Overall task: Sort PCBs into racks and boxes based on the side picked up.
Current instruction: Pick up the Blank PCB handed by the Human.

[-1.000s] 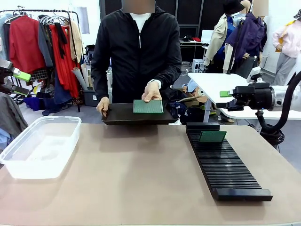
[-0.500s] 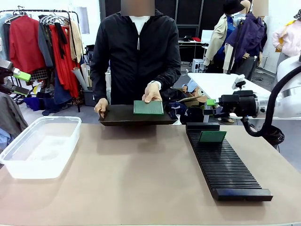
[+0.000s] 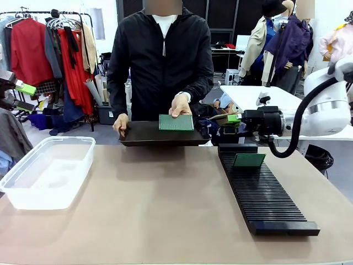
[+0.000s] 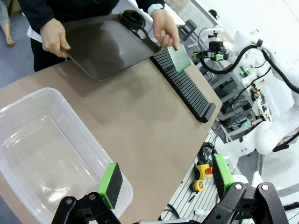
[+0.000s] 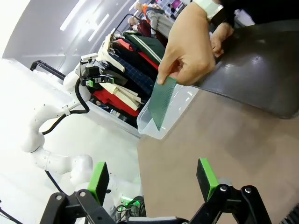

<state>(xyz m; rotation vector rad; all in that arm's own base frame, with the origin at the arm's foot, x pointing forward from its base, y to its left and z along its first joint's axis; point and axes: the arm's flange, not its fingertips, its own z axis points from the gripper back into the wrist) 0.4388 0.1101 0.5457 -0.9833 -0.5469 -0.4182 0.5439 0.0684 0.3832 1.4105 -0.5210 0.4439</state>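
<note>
A person at the far side holds a dark tray [image 3: 144, 136] and lifts a speckled green PCB [image 3: 176, 122] off it by its far edge. In the right wrist view that PCB [image 5: 161, 103] hangs from the person's fingers, ahead of my open right gripper [image 5: 152, 182]. My right gripper [image 3: 231, 126] hovers just right of the tray, apart from the board. Another PCB [image 3: 249, 160] stands in the far end of the black rack [image 3: 263, 190]. My left gripper [image 3: 19, 96] stays open at the left edge, above the clear box [image 3: 47, 171], seen also as the box [image 4: 46, 154].
The person's other hand [image 3: 121, 125] grips the tray's left end. The rack [image 4: 184, 84] runs along the table's right side. A clothes rail [image 3: 49, 49] and a white table [image 3: 253, 99] stand behind the person.
My right arm has swung left from the table's right edge toward the tray. The person has raised the PCB slightly off the tray. My left gripper has not moved.
</note>
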